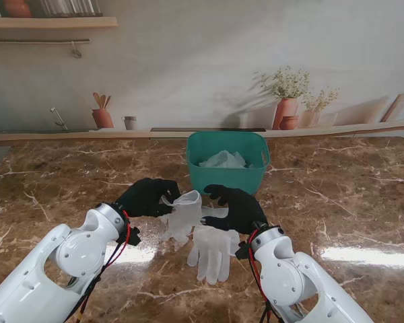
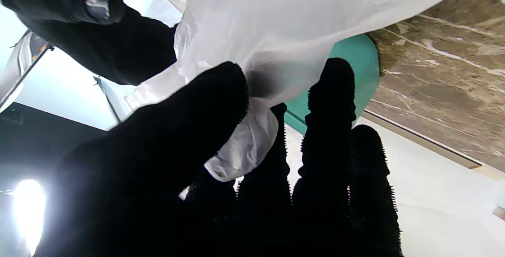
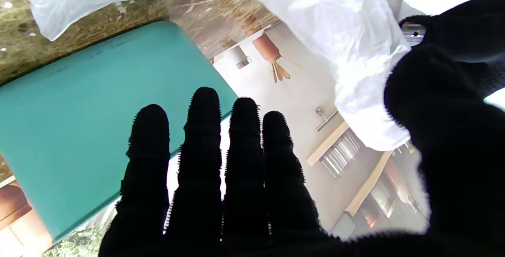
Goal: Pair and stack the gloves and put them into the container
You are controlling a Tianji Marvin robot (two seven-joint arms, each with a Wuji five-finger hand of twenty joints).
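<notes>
Flat glove lies nearest me, on the marble just beside my right hand, which is splayed, grasping nothing. Left hand pinches the lifted glove by its cuff. Best lay it squarely over the flat one before going to the bin just beyond.

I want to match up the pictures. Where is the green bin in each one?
Stand view: the green bin sits mid-table, just beyond both hands.
Left wrist view: only a sliver shows behind a white glove.
Right wrist view: it fills the side behind the fingers.
Shared landmark: the brown marble table.
</notes>
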